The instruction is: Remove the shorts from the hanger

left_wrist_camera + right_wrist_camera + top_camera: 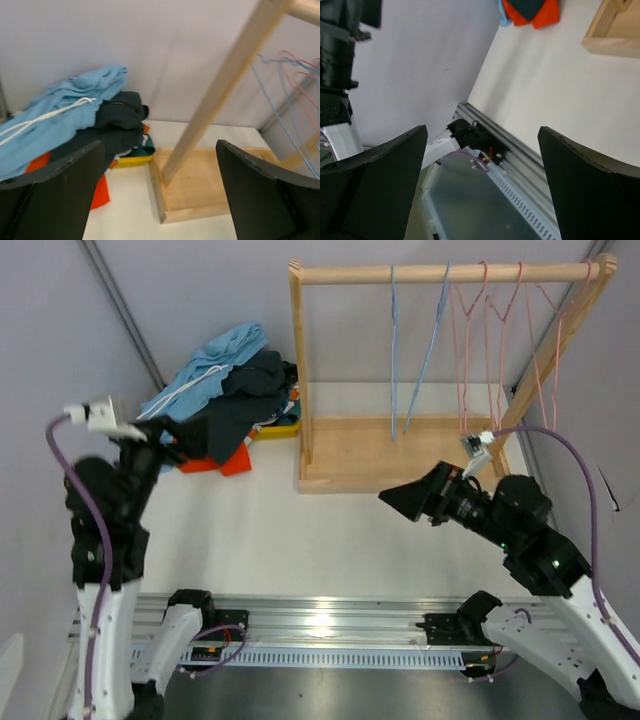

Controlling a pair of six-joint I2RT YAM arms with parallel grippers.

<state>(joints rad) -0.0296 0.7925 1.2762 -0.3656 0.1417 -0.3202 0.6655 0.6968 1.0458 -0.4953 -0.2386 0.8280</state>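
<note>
Shorts (225, 390): heaped on table (300, 530) at 10 o'clock, beside wooden rack (400, 370); light blue pair (65, 105) on top, black pair (120, 122) under it, orange pair (235, 462) at near edge.
Hangers (480, 340): about 5 on the rail, all look bare.
Left gripper (155, 195): jaws wide apart, holding nothing, hovering just near side of the pile.
Right gripper (482, 180): jaws wide apart, holding nothing, at 4 o'clock in front of rack base.
Step, judged: task looks done; retreat.
Do well: lift left arm straight back, jaws kept off the drawstring (45, 117), no snagging the pile.
</note>
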